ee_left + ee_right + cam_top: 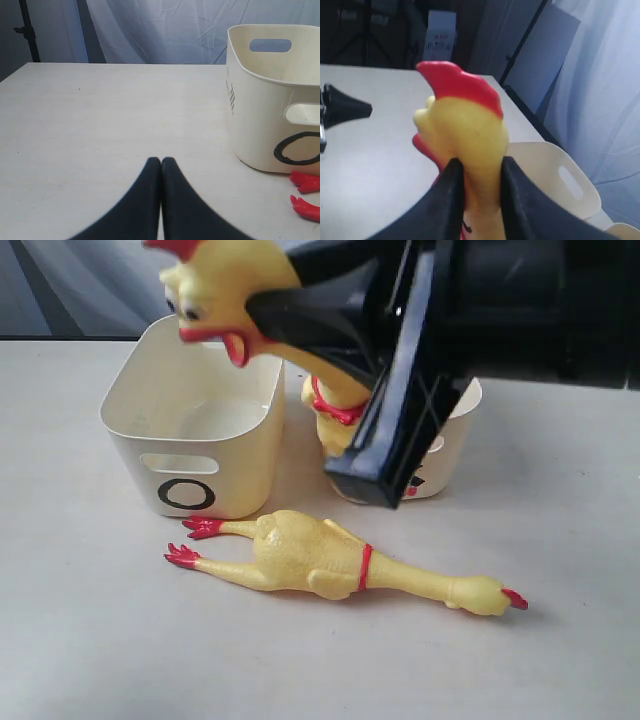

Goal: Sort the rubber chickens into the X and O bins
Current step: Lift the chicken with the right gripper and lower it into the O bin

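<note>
O bin [240, 475] and X bin [455, 445] sit by the counter's far edge, with one rubber chicken [300, 555] lying flat in front of them. The right gripper [481, 165] is clamped on the neck of a second chicken [225, 280], body dangling by the X bin; the left gripper [161, 162] is pinched together, empty. They look light and floppy, so I'd grab the neck or belly.
</note>
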Robot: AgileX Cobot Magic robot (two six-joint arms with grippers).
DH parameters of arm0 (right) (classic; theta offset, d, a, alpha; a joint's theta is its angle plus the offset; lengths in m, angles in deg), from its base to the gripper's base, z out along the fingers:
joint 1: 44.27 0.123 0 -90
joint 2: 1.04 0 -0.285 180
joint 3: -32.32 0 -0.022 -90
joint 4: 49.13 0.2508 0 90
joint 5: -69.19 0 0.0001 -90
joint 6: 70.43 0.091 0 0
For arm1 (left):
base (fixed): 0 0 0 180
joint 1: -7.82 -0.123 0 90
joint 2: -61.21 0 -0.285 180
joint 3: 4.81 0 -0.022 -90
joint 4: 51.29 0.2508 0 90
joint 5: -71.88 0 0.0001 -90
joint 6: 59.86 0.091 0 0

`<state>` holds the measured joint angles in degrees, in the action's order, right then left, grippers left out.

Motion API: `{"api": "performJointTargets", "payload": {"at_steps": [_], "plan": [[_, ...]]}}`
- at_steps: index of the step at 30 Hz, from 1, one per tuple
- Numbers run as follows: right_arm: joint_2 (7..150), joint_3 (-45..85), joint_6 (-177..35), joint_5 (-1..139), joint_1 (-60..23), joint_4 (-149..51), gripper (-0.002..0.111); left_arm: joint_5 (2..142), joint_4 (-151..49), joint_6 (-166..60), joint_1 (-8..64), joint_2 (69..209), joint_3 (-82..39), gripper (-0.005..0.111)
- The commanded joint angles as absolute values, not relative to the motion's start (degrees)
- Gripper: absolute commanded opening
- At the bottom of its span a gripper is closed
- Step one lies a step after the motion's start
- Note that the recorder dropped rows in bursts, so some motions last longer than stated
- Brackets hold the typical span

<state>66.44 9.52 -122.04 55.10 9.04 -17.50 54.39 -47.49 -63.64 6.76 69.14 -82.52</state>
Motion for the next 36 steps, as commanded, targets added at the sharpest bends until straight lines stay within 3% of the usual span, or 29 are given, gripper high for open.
{"api": "performJointTargets", "payload": {"at_steps": [1,12,19,36], "plan": [[65.0,12.6,-122.3,57.7,9.1,-12.3,-0.001,55.1,-47.4,-63.8,7.4,69.0,-82.0,0.000],[65.1,20.1,-122.1,62.7,9.1,-3.7,-0.001,55.1,-47.4,-63.8,7.4,69.0,-82.0,0.000],[67.5,20.9,-122.1,73.4,9.1,0.7,-0.001,55.1,-47.4,-63.8,7.4,69.0,-82.0,0.000],[88.7,39.1,-115.4,80.2,9.1,-0.2,-0.001,55.1,-47.4,-63.8,7.4,69.0,-82.0,0.000]]}}
